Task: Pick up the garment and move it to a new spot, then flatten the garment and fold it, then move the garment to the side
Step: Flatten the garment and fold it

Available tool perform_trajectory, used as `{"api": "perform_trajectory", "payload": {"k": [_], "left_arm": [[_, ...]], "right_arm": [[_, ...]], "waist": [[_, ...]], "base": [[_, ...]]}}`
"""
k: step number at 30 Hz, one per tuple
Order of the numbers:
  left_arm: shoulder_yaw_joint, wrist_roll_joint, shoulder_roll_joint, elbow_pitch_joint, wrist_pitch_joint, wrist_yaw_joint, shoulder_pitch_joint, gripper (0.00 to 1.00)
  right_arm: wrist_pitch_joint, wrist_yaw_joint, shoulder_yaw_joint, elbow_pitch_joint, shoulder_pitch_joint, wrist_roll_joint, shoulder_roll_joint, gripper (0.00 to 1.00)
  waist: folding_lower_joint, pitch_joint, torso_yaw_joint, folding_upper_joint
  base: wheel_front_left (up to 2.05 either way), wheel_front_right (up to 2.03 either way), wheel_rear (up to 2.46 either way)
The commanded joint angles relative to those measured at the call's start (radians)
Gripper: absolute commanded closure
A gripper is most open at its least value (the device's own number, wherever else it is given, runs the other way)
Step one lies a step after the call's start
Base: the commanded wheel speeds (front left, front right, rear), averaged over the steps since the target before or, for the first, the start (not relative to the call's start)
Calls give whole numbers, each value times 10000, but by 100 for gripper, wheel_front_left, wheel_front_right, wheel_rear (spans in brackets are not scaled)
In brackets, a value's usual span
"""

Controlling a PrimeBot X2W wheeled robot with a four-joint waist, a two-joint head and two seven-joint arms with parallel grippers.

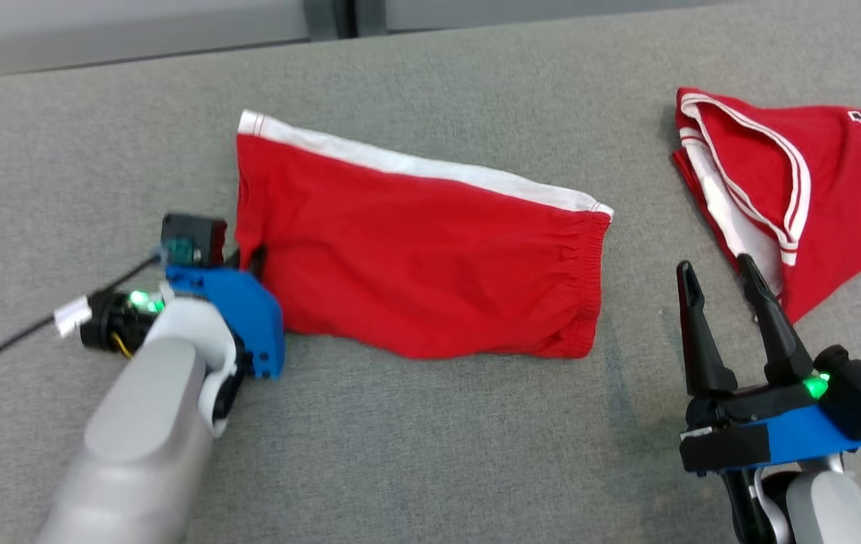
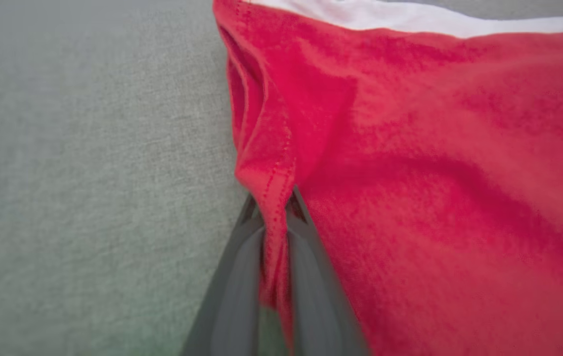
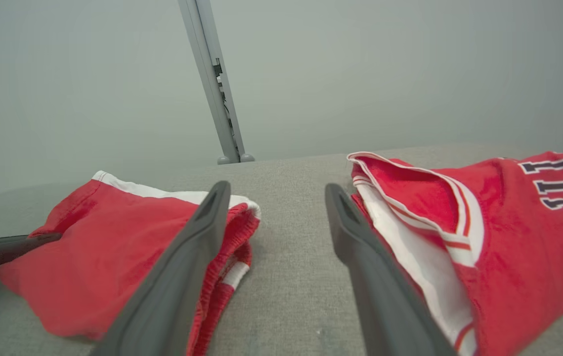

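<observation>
- Head view: the red shorts [image 1: 422,257] lie near the middle of the grey table [image 1: 430,453]. They look already doubled over, with a white stripe [image 1: 415,162] along the far edge. The left gripper [image 1: 252,261] is at their left edge, with its fingertips hidden by the cloth. The right gripper [image 1: 716,266] hovers to the right, apart from the shorts. Its 2 fingers are spread wide and empty, just beside a red jersey [image 1: 816,181].
- Left wrist view: the 2 fingers are closed narrowly on the stitched hem [image 2: 267,168] of the shorts, and the cloth is pinched between them.
- Right wrist view: the open fingers frame bare table, with the waistband [image 3: 241,222] on 1 side and the jersey on the other.
- I judge that the folding is almost finished. The next move is a short tug to straighten the shorts' left edge, and then the left gripper lets go. The tug needs a slow motion, so the layers do not slip, and a path away from the jersey.
</observation>
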Motion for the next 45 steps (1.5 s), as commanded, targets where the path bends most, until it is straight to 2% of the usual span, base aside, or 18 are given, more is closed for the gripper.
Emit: {"api": "perform_trajectory", "payload": {"k": [1, 5, 14, 15, 16, 17, 19, 23, 28, 36, 45], "left_arm": [[53, -147, 72, -50, -121, 167, 905, 100], [267, -467, 94, -809, -284, 526, 2167, 100], [573, -1081, 276, -2944, 209, 1309, 4405, 100], [600, -1140, 282, -3192, 229, 1384, 4610, 72], [663, -1160, 304, -3449, 105, 1498, 4743, 14], [794, -1217, 293, -3732, -126, 1594, 4852, 0], [985, -1407, 183, -4208, -450, 1649, 5077, 0], [1243, -1064, 266, -5080, -1800, 2018, 5386, 0], [1534, -504, 579, -6109, -3214, 2338, 5462, 0], [1666, 267, 1297, -7770, -3616, 2353, 5984, 0], [1956, -100, 1692, -8696, -3473, 2368, 6904, 0]], "right_arm": [[41, 2, -26, 31, 215, 12, 29, 0], [176, 2, -107, 56, 535, -44, 30, 0], [565, 2, -235, -174, 963, -199, 23, 0], [581, 2, -263, -219, 996, -202, 23, 0], [621, 3, -281, -264, 1044, -213, 23, 0], [655, 3, -317, -276, 1086, -220, 23, 0], [725, 2, -338, -320, 1133, -219, 23, 0], [908, 3, -390, -441, 1195, -269, -23, 0], [1106, 3, -500, -676, 1299, -322, -74, 0], [1634, 2, -645, -1125, 1590, -491, -69, 0], [2028, 3, -748, -1340, 1874, -528, -54, 0]], "waist": [[0, -240, 58, 1], [0, -676, 212, 1], [0, -1157, 316, 1], [0, -1209, 343, 1], [0, -1241, 368, 1], [0, -1292, 395, 1], [0, -1386, 428, 1], [0, -1556, 503, 1], [0, -1768, 651, 1], [0, -2185, 790, 1], [0, -2459, 899, 1]], "base": [[0, 0, 0], [0, 0, 0], [0, 0, 0], [0, 0, 0], [0, 0, 0], [0, 0, 0], [0, 0, 0], [0, 0, 0], [0, 0, 0], [0, 0, 0], [0, 0, 0]]}}
